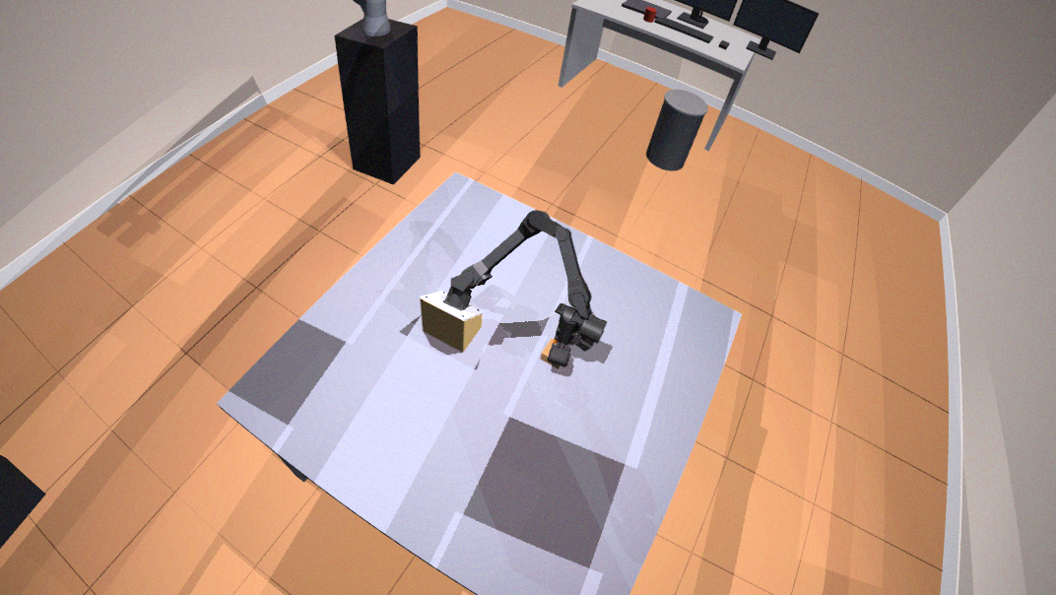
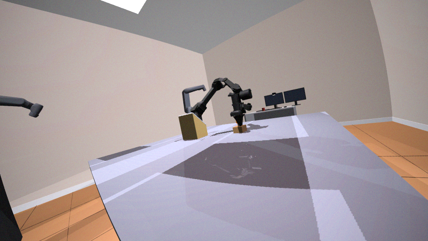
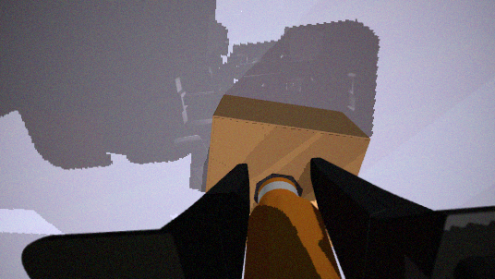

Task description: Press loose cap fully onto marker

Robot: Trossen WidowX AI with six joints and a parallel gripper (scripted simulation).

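Observation:
The orange-brown holder block (image 1: 545, 357) (image 2: 238, 129) (image 3: 277, 143) stands on the table (image 1: 591, 414) (image 2: 254, 206). My gripper (image 2: 240, 124) (image 3: 279, 170) points down, low over the block, its fingertips close to the block's top. It is shut on the orange cap (image 3: 277, 231), which stands upright between the fingers over the marker. A pale ring (image 3: 278, 186) with a thin orange edge shows below the cap, inside the dark rim of the block's hole. Most of the marker is hidden inside the cap and block. I cannot tell whether the cap is fully seated.
The arm's base stands on a yellowish box (image 1: 449, 325) (image 2: 189, 127) with a white top, left of the holder block. A desk with monitors, a grey bin (image 1: 674, 131) and a black pedestal (image 1: 378, 103) stand on the floor beyond the table.

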